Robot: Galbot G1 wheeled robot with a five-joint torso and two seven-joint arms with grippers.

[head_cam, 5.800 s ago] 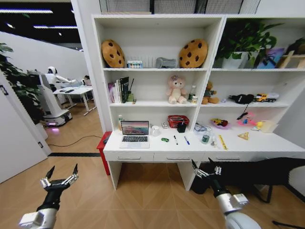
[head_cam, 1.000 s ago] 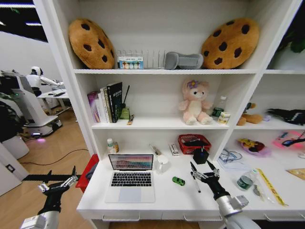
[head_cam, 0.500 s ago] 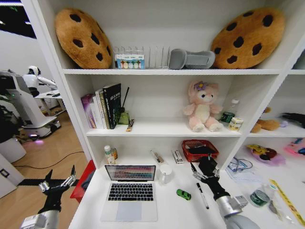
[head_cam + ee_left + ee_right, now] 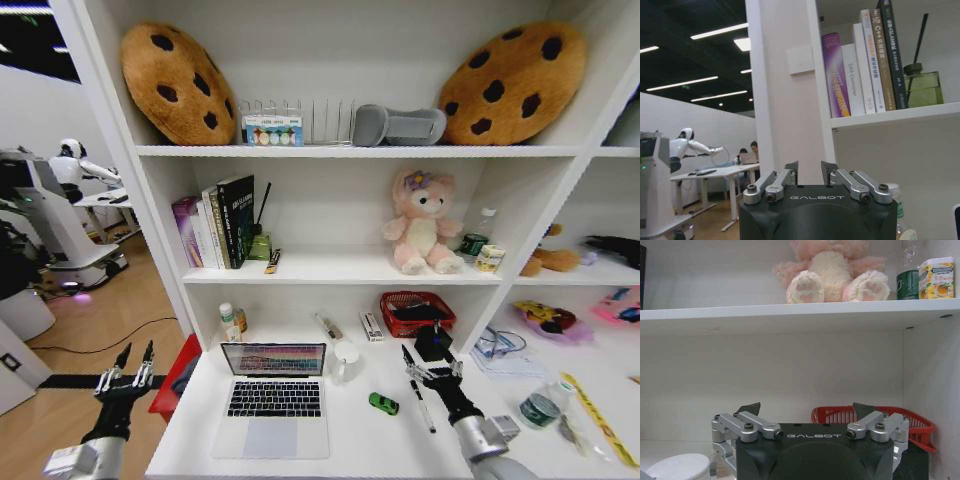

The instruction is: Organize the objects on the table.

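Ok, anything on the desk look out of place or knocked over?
Nothing spilled or tipped. The toy car and marker lie loose on the desk beside the open laptop; the mug stands upright.

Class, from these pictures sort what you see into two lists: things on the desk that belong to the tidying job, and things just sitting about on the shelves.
Job:
slim silver laptop
tiny green toy car
black marker pen
white ceramic mug

Lying about:
pink plush toy
brown cookie-shaped cushions
upright row of books
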